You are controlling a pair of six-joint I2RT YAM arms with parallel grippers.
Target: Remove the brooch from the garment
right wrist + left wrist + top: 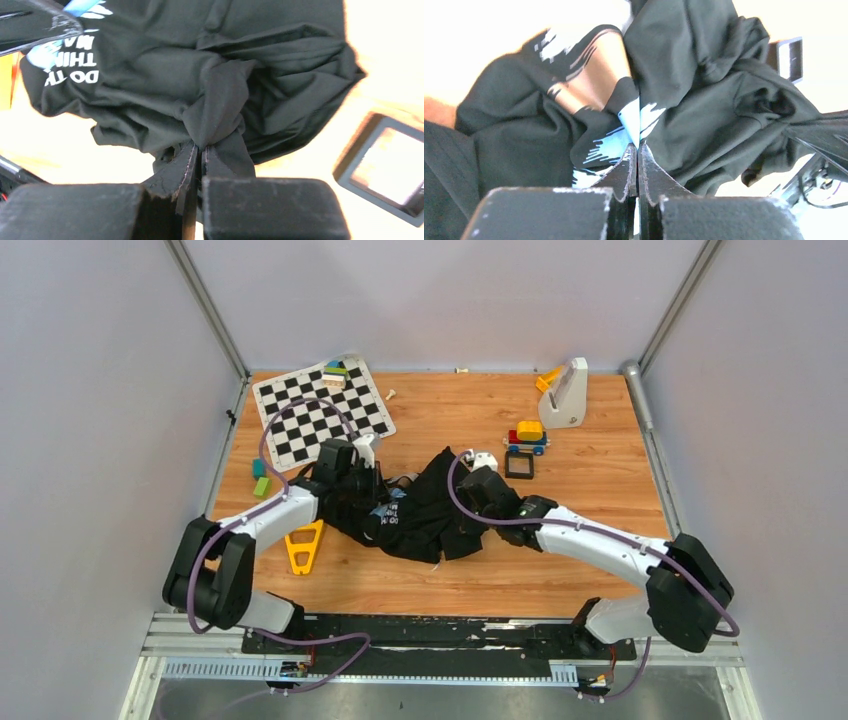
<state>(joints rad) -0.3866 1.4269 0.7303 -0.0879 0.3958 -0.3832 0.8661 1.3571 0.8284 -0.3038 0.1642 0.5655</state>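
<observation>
The garment (420,515), a black T-shirt with a light-blue graphic and white lettering, lies crumpled at the table's middle. My left gripper (372,488) is at its left side. In the left wrist view, that gripper (638,146) is shut on a fold of the garment (704,85) at the light-blue print. My right gripper (472,502) is at the garment's right side. In the right wrist view, that gripper (200,148) is shut on a bunched fold of the black cloth (220,95). The brooch is hidden in every view.
A black square frame (519,465) lies just right of the shirt and shows in the right wrist view (385,165). A chessboard mat (320,412) is at the back left, toy blocks (527,436) and a white stand (566,392) at the back right. A yellow triangle (303,546) lies front left.
</observation>
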